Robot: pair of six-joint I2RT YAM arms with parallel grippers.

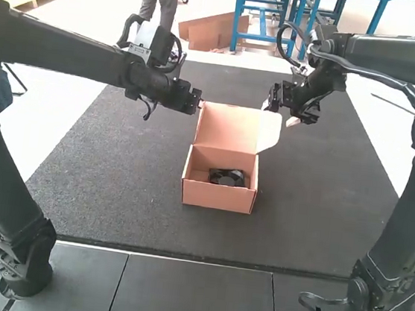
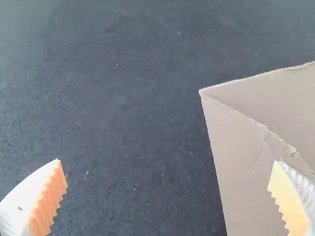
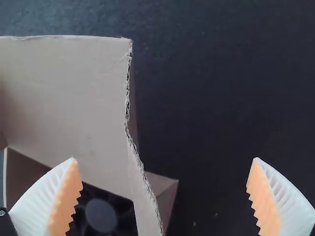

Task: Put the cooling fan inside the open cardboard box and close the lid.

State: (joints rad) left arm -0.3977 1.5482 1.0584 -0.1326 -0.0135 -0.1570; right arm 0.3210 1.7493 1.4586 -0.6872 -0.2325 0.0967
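Fingers (image 2: 38,209) of the left jaws stand wide apart, white and ribbed with orange pads, and they hold nothing. In the left wrist view one upper corner of the lid (image 2: 256,147) comes between them, much closer to one finger than to the other; I cannot tell if that finger touches the cardboard. The right jaws are open, though not fully, and grip nothing. Their fingers (image 3: 59,204) stand on both sides of the torn edge of the lid's side flap (image 3: 142,177), without pressing on it.

In the high view the left jaws are just beside the upper left corner of the lid (image 1: 229,128), and the right jaws are at its upper right corner, near the side flap (image 1: 272,131). The lid stands upright at the far side of the cardboard box (image 1: 218,193), so the box is open at the top.

The cooling fan (image 1: 227,177) lies flat on the bottom of the box, black and square. In the right wrist view its round hub (image 3: 101,216) shows under the flap edge.

The box stands on a dark mat (image 1: 116,168) that covers the worktop, about in the middle between both arms. The left arm (image 1: 69,53) and the right arm (image 1: 388,52) reach toward the lid from opposite sides.
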